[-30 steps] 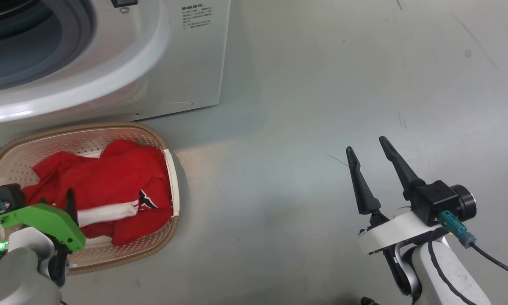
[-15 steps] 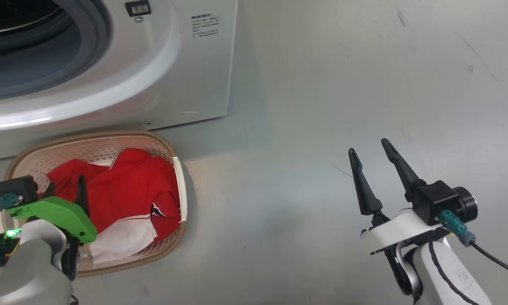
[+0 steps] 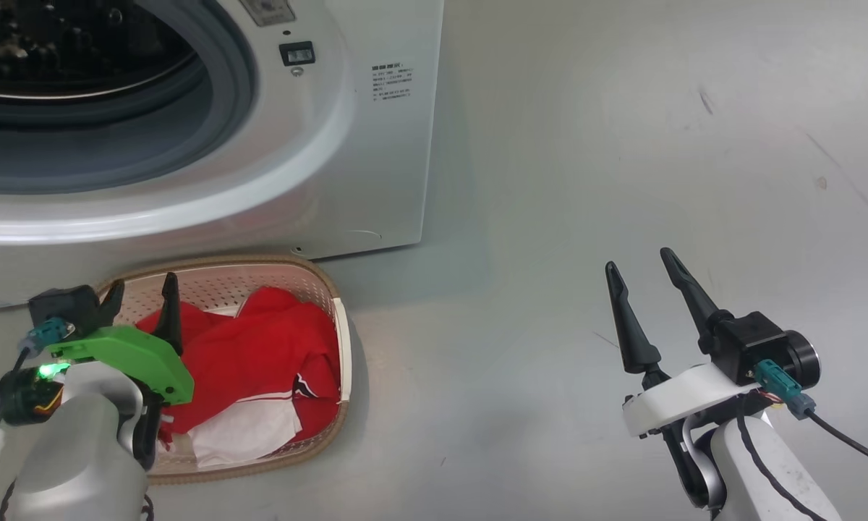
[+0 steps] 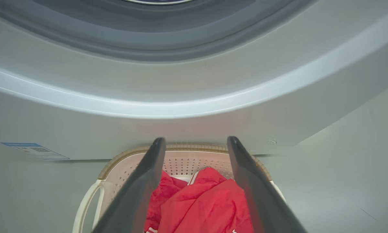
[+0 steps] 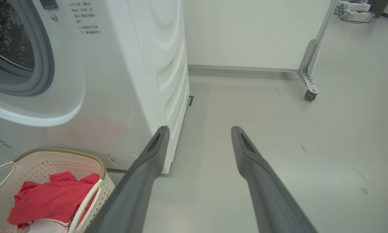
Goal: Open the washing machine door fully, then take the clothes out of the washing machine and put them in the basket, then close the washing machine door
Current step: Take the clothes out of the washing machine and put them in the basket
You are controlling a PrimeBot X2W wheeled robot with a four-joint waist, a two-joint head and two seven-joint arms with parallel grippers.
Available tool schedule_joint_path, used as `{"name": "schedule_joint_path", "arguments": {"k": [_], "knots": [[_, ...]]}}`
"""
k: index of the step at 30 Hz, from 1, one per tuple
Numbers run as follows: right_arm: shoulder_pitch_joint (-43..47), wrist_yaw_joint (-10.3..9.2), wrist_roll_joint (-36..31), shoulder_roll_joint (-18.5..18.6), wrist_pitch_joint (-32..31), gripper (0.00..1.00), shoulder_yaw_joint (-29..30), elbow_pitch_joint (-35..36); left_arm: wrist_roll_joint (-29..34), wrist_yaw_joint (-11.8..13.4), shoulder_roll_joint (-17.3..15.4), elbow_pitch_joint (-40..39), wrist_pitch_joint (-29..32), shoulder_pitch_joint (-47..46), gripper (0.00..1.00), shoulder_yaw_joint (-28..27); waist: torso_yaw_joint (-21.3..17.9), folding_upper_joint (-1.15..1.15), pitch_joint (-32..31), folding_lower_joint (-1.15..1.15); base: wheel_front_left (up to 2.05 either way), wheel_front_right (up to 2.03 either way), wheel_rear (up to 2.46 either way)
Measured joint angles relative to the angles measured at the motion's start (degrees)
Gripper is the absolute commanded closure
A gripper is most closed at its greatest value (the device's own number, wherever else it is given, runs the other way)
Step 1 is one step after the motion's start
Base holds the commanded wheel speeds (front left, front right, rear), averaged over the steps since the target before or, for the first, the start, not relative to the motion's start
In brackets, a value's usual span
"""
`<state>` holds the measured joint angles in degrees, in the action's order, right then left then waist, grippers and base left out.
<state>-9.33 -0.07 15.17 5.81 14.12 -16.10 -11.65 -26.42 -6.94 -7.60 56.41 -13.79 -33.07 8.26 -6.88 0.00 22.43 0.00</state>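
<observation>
Left gripper point(image 3: 142, 282) lifted off clothes point(image 3: 260, 354), jaws wide apart, empty; right gripper point(image 3: 639, 259) same.

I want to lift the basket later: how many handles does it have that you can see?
2. One handle sits at the basket's right end in the head view; the other handle sits at its left end, clear in the left wrist view.

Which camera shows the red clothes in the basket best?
The head view: the red clothes lie almost whole in the basket, white panel included. The left wrist view has them partly behind its fingers; the right wrist view catches them at a corner.
</observation>
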Motion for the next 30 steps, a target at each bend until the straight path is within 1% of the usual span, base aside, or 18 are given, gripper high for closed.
{"name": "schedule_joint_path", "arguments": {"k": [3, 6, 10, 13, 20, 30], "knots": [[0.0, 0.07, 0.4, 0.0, 0.1, 0.0, 0.2, -0.4, 0.4, 0.0, 0.0, -1.2, -0.5, 0.2, 0.0, 0.8, 0.5, 0.0, -1.2, 0.0, 0.0, 0.0, 0.0], [0.2, 0.53, 0.5, 0.0, 0.1, 0.0, 0.3, -1.0, 0.3, 0.0, 0.1, -3.5, -0.5, 1.0, 0.0, 1.4, 1.3, 0.0, -3.1, 0.0, 0.0, 0.0, 0.0], [0.8, 0.6, 1.0, 0.0, 0.1, 0.0, 0.6, -1.2, -0.9, 0.0, 2.0, -8.2, -0.6, 3.0, 0.0, 3.4, 2.3, 0.0, -5.6, 0.0, 0.0, 0.0, 0.0], [1.6, 0.97, 1.1, 0.0, 0.1, 0.0, 0.8, -1.2, -1.3, 0.0, 2.4, -12.6, -0.6, 4.9, 0.0, 4.6, 3.2, 0.0, -7.4, 0.0, 0.0, 0.0, 0.0], [3.1, 1.02, 1.6, 0.0, 0.1, 0.0, 1.1, -1.4, -2.7, 0.0, 1.6, -23.2, -0.6, 9.3, 0.0, 2.5, 5.1, 0.0, -11.1, 0.0, 0.0, 0.0, 0.0], [5.2, 1.19, 2.1, -0.2, 0.1, 0.0, 1.8, -0.1, -2.7, 0.0, 1.3, -31.5, -0.6, 18.7, 0.0, -0.5, 6.2, 0.0, -15.5, -0.01, 0.0, 0.0, 0.0]]}}
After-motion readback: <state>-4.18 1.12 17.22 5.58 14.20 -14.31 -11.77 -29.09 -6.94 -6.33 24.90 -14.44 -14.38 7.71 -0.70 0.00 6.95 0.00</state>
